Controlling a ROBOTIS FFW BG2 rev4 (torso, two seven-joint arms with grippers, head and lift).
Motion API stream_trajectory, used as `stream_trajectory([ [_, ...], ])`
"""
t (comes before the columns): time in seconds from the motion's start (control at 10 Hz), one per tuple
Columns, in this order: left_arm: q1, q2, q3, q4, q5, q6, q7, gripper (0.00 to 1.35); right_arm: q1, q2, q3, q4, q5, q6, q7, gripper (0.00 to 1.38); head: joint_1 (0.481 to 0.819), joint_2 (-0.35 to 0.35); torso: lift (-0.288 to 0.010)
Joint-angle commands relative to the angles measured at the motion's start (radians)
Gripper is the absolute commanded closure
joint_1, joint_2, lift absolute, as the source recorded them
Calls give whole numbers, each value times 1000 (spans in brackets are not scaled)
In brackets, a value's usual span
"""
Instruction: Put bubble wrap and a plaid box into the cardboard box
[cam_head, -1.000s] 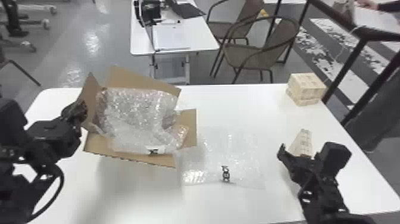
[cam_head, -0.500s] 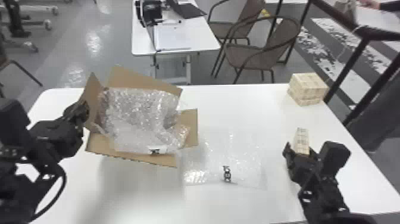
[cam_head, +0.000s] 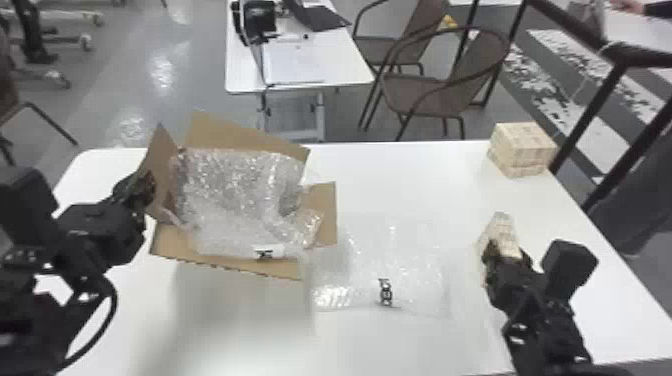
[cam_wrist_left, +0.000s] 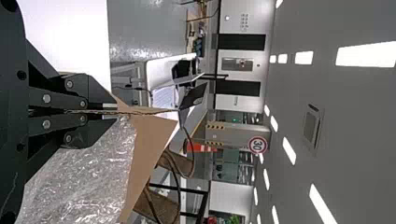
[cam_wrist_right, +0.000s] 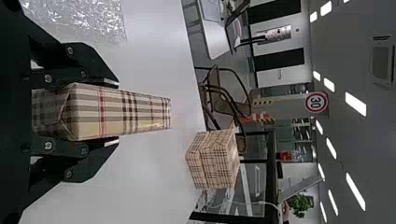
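Note:
My left gripper (cam_head: 142, 187) is at the left flap of the cardboard box (cam_head: 225, 264). In the left wrist view the left gripper (cam_wrist_left: 114, 112) is shut on that flap (cam_wrist_left: 152, 128), seen edge-on. Crumpled bubble wrap (cam_head: 235, 200) fills the open box and hangs over its front. A flat sheet of bubble wrap (cam_head: 415, 270) lies on the table to its right. At the table's right, my right gripper (cam_head: 506, 252) is at a narrow plaid box (cam_head: 501, 230). Seen from the right wrist, the right gripper (cam_wrist_right: 112, 112) holds the plaid box (cam_wrist_right: 135, 112) between both fingers.
Stacked plaid boxes (cam_head: 522, 150) stand at the back right corner of the white table (cam_head: 400, 175). Beyond the table are another desk (cam_head: 295, 65), chairs (cam_head: 430, 90) and a dark railing (cam_head: 595, 105).
My right gripper has closed around the narrow plaid box, which has turned slightly between its fingers. The left arm has stayed almost still at the box flap.

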Motion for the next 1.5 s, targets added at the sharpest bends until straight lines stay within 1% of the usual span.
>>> stream_trajectory([
  [0.0,0,-3,0,1,0,0,0,1227,0,3,-1,-2,-1,2,0,889,695,-54,-109],
  [0.1,0,-3,0,1,-2,-1,0,1227,3,3,-1,-4,-1,2,0,986,695,-53,-109],
  [0.3,0,-3,0,1,-3,-1,0,1227,5,5,0,-21,-15,2,0,998,695,-52,-109],
  [0.4,0,-3,-2,3,-5,-1,0,1227,12,5,2,-63,-22,4,5,998,695,-51,-109],
  [0.5,0,-3,-2,3,-8,-1,0,1227,19,6,3,-128,-35,36,15,998,695,-48,-109],
  [0.6,0,-3,-2,5,-9,-1,0,1227,12,5,3,-192,-62,88,46,998,695,-38,-109],
  [0.7,0,-3,-3,5,-11,-1,0,1227,-6,5,3,-260,-73,150,83,998,695,-30,-109],
  [0.9,-5,-3,-8,9,-14,-1,0,1227,-73,5,3,-340,-136,268,176,998,695,5,-109],
  [1.0,-9,-3,-12,12,-15,0,0,1227,-129,3,3,-347,-179,338,253,998,685,26,-109],
  [1.1,-17,-3,-20,18,-17,2,0,1227,-179,3,17,-347,-207,389,310,998,672,40,-109],
  [1.2,-20,-3,-23,20,-17,2,0,1227,-236,3,54,-333,-216,420,363,998,648,67,-109],
  [1.3,-23,-3,-28,25,-17,3,0,1227,-294,-3,85,-301,-240,444,429,998,629,94,-109],
  [1.4,-29,-3,-32,29,-17,3,0,1227,-356,-21,138,-261,-266,449,472,998,613,124,-109],
])
